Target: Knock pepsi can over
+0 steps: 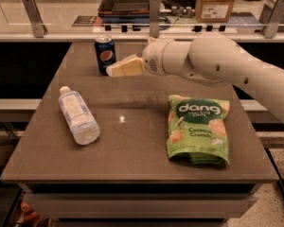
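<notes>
The pepsi can (105,54), dark blue with the round logo and a silver top, stands upright at the far left of the grey table (132,141). My gripper (110,70) reaches in from the right on a white arm. Its cream-coloured fingers (128,66) point left, and the tip lies right at the can's lower right side.
A clear plastic water bottle (78,115) lies on its side at the table's left. A green Dang snack bag (198,127) lies flat at the right. A counter with posts, a dark tray and a cardboard box (217,3) runs behind the table.
</notes>
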